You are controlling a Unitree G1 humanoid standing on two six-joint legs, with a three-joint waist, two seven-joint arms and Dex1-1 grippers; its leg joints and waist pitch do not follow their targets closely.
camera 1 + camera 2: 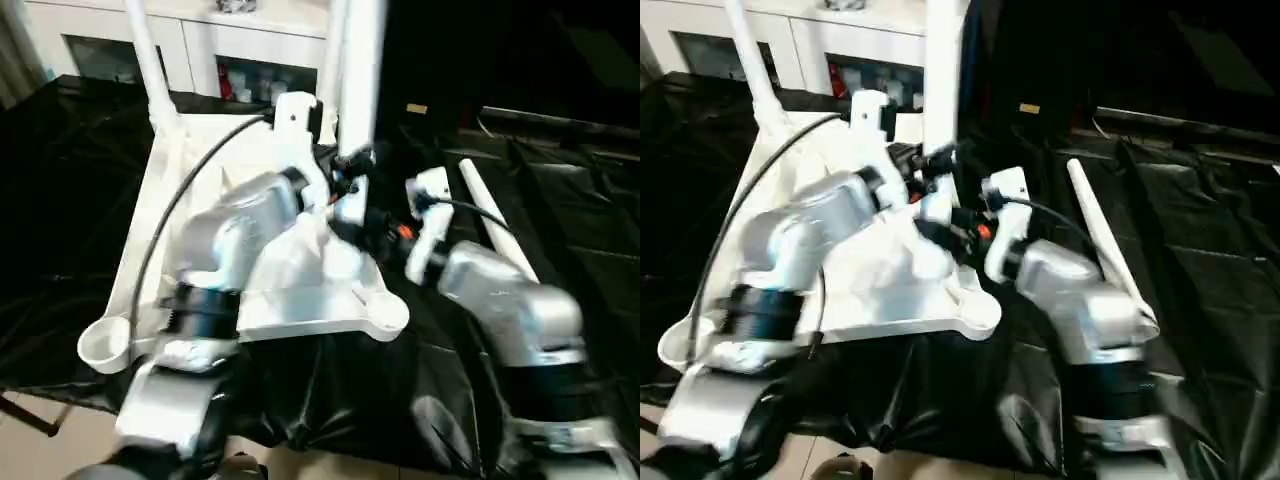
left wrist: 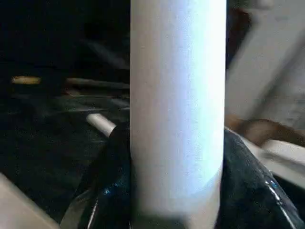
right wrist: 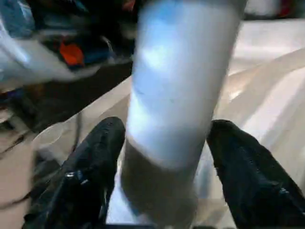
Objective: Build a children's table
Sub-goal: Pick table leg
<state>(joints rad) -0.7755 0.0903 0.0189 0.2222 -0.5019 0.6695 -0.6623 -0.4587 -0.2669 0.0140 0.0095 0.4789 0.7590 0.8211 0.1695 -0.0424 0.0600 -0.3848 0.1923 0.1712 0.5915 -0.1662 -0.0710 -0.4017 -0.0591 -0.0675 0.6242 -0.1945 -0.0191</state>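
The upturned top (image 1: 300, 290) lies on the black cloth (image 1: 560, 200), the left forearm over it. At its near right corner the left gripper (image 2: 176, 191) clasps an upright leg (image 1: 362, 70); the right gripper (image 3: 167, 157) brackets it, fingers (image 3: 90, 162) apart. A loose leg (image 1: 495, 220) lies right; another leg (image 1: 148, 60) stands far left.

Silver forearms (image 1: 235, 235) with black wrist bands, white brackets (black cables looping).

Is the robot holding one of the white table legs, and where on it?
Yes. The left hand clamps the upright table leg partway up its tube, well above the table top. The right hand straddles it with gaps at both fingers.
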